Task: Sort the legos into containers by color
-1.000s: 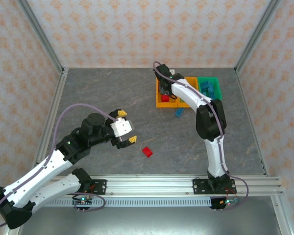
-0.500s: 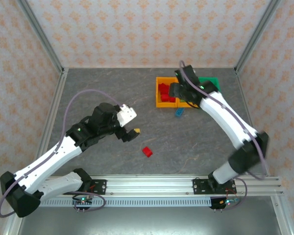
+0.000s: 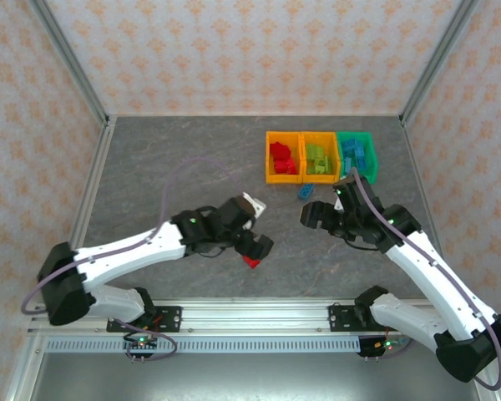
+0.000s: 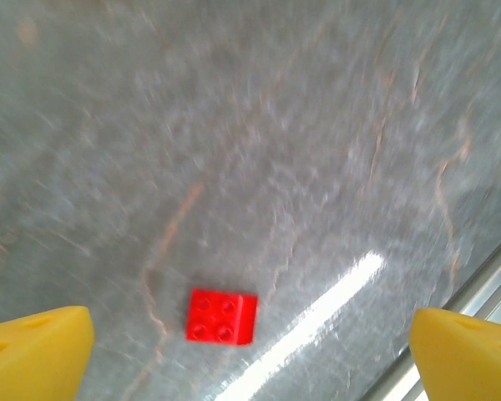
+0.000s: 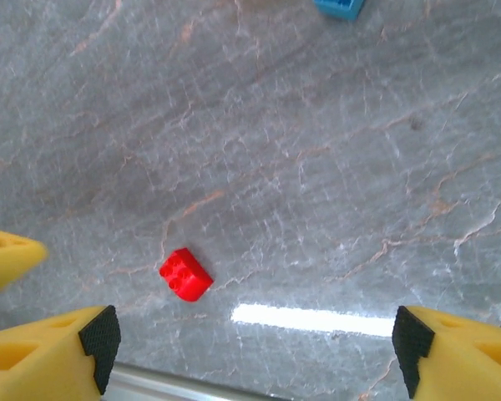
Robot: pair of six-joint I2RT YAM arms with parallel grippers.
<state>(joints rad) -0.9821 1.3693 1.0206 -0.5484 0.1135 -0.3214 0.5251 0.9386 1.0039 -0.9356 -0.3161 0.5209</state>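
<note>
Our left pincer (image 4: 250, 361) hangs with its jaws spread wide and empty, and the red brick (image 4: 221, 316) lies studs-up on the grey surface (image 4: 317, 125) right beneath the gap. Our right pincer (image 5: 252, 344), likewise spread and empty, has that brick off to one side below it and a blue brick (image 5: 338, 7) farther ahead. We judge the red one light, rigid and slick-sided, apt to skid or twist if nipped by a corner, so we would close low on two opposite flat walls; beyond both pincers stands the orange bin (image 3: 268, 159) of reds, where it belongs.
</note>
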